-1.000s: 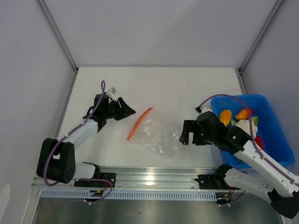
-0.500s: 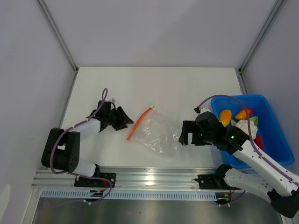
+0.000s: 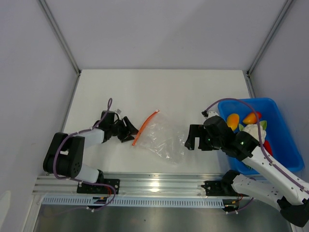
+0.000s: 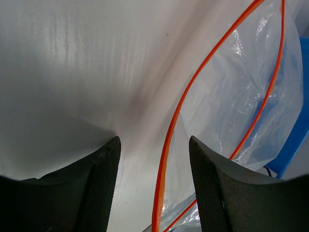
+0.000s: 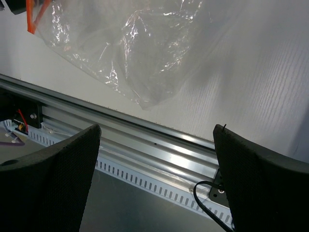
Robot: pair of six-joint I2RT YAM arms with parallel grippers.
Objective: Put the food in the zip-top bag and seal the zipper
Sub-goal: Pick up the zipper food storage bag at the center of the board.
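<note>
The clear zip-top bag lies flat on the white table, its orange-red zipper along the left edge. My left gripper is open, low at the zipper's lower end; in the left wrist view the zipper runs between the fingers, its mouth slightly parted. My right gripper is open and empty just right of the bag. The food sits in the blue bin: an orange-yellow fruit, another orange piece, and a white round vegetable.
The blue bin stands at the right edge under my right arm. An aluminium rail runs along the table's near edge, also seen in the right wrist view. Grey walls close the back and sides.
My left gripper has moved down toward the zipper's lower end and now straddles it. My right arm and the bag have hardly moved.
</note>
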